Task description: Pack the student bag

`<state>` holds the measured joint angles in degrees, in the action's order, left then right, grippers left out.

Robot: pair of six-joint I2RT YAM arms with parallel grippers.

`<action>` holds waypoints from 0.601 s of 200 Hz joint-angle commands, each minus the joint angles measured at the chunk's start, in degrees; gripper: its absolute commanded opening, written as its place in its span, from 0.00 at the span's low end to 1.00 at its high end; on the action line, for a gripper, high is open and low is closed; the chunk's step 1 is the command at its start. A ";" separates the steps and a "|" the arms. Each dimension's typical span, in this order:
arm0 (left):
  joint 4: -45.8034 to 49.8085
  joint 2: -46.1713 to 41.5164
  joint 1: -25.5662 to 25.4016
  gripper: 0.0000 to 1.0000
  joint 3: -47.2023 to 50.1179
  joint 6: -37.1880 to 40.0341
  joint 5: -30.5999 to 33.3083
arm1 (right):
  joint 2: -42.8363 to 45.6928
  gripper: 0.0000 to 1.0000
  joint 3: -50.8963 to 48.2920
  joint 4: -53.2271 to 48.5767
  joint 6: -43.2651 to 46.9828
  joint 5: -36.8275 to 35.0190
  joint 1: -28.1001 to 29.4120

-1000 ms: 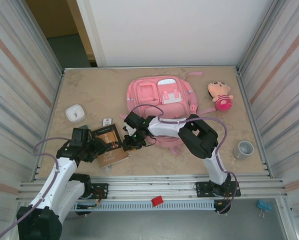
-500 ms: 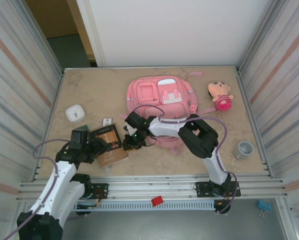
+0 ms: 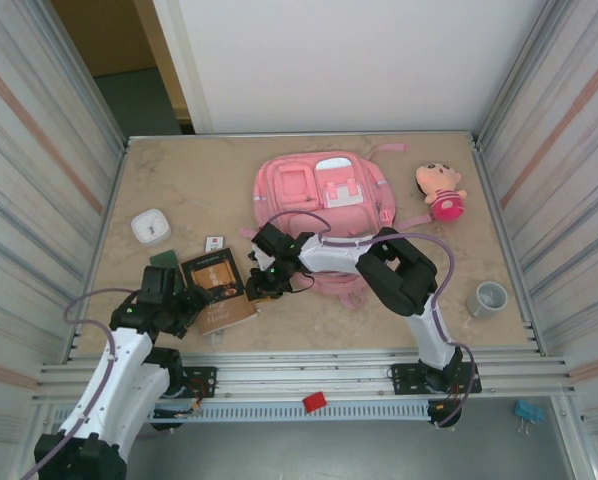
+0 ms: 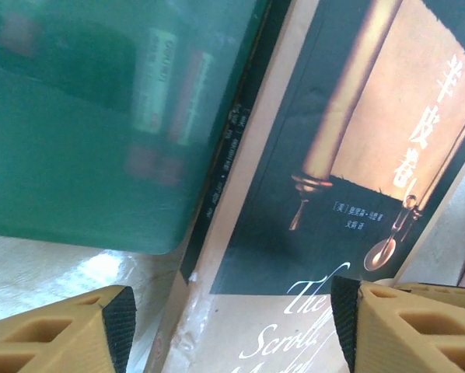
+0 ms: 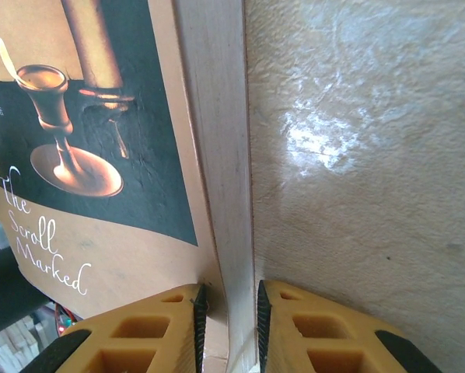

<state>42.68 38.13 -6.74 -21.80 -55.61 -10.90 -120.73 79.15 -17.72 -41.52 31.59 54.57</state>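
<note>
The student bag (image 3: 319, 192), a large pink backpack, lies flat at the back middle of the table. In front of it lies a book (image 3: 219, 290) with a dark and tan cover (image 5: 100, 155) (image 4: 333, 155). My right gripper (image 3: 255, 284) (image 5: 226, 299) is shut on the book's page edge at its right side, one pad on the cover and one against the pages. At the book's left side, my left gripper (image 3: 186, 304) (image 4: 232, 318) stands open above the cover, its fingers wide apart and holding nothing.
A green notebook (image 3: 162, 258) (image 4: 77, 116) lies just left of the book. A white box (image 3: 151, 226) and a small card (image 3: 215, 242) sit further back left. A doll (image 3: 439, 190) lies right of the bag, and a grey cup (image 3: 489, 298) stands near the right edge.
My left arm has drawn back toward the near left, uncovering the green notebook, and its fingers have spread a little. The right gripper and the book have hardly moved.
</note>
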 commanded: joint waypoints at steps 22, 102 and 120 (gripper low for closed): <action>-8.57 3.26 0.11 0.68 1.38 -0.45 -8.53 | 0.86 0.25 -2.53 2.56 -1.81 -0.87 -0.95; -16.44 3.25 -3.55 0.59 -1.81 -1.00 -14.54 | 1.63 0.24 -4.09 5.63 -2.99 1.03 -1.74; -18.66 5.82 -5.03 0.59 -1.62 -0.81 -14.18 | 1.90 0.24 -4.47 6.18 -3.20 1.19 -1.83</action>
<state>31.55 41.63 -9.98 -22.31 -55.61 -20.86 -119.74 76.16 -12.80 -43.33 32.32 52.01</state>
